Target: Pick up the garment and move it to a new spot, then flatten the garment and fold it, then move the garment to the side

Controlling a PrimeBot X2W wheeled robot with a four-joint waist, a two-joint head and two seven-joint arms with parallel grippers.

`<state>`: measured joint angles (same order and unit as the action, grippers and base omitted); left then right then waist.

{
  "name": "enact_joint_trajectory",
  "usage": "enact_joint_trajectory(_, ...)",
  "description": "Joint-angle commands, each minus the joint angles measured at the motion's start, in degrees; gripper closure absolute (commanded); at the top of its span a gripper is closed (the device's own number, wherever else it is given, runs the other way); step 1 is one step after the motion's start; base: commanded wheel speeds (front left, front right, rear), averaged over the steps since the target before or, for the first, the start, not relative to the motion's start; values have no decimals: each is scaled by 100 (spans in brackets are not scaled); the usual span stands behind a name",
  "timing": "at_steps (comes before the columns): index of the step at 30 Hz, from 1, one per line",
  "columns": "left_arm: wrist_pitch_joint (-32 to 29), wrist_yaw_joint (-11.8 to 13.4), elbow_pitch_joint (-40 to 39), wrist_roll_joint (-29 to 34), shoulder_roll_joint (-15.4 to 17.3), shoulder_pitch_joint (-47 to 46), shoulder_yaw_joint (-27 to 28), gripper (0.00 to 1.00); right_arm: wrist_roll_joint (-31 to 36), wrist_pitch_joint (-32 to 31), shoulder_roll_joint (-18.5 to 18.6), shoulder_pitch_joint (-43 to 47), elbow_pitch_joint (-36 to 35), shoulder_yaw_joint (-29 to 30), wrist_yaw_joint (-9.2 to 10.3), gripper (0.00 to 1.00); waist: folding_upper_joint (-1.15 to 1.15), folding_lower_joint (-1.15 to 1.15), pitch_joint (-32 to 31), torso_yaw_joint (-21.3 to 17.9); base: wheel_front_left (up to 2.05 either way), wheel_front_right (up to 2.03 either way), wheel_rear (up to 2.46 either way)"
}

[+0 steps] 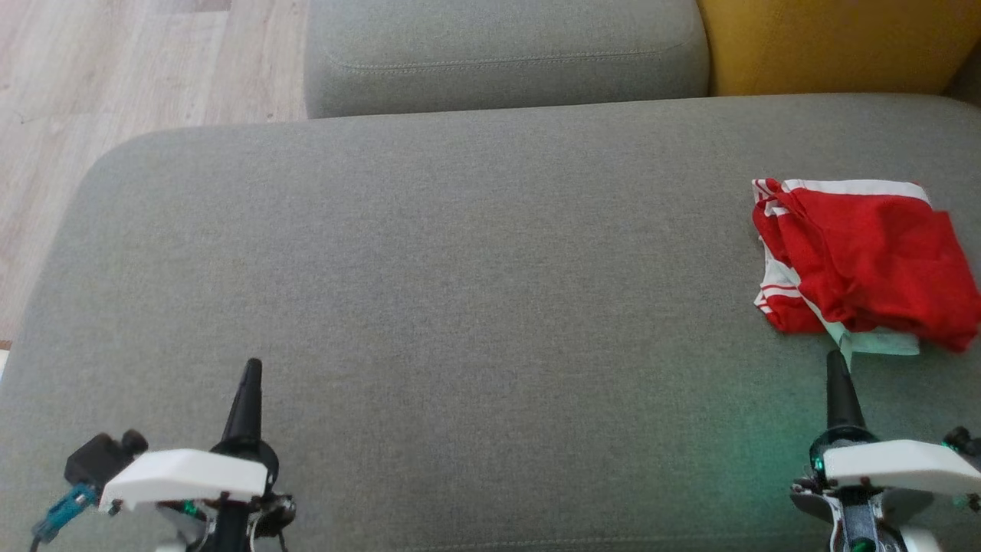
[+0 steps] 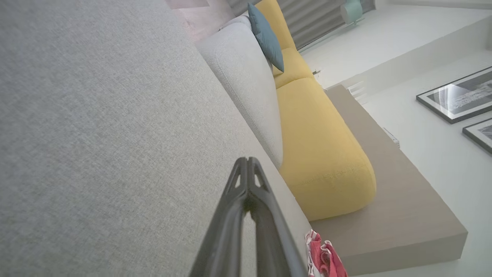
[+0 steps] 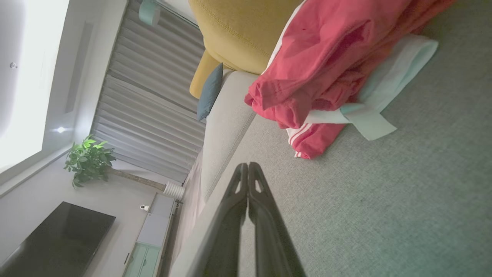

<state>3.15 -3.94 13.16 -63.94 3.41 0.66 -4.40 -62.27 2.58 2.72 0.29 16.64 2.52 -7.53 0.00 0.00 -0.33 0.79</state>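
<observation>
Now the left gripper (image 1: 251, 366) and right gripper (image 1: 836, 359) each have fingers pressed together, holding nothing.
They sit at the sofa seat's (image 1: 460, 268) front edge. The red garment (image 1: 866, 261) lies folded by the right edge, so the job looks nearly done.

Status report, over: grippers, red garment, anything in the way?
Left gripper shut, empty, over grey sofa cushion. Right gripper shut, empty, tip just short of red-and-white garment. Garment roughly folded at cushion's right side. Nothing between.
</observation>
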Motion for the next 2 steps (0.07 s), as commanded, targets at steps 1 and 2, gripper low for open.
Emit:
enact_joint_trajectory(1,-28,-55,-160,-157,96,-339,216,100,-163,-41,112,-349,-222,-39,3,100,0,0,1,-2,0,0,0)
enact_joint_trajectory(2,-44,-62,-155,-220,97,-347,230,100,-229,-58,113,-355,-223,-33,3,100,0,0,2,-3,0,0,0)
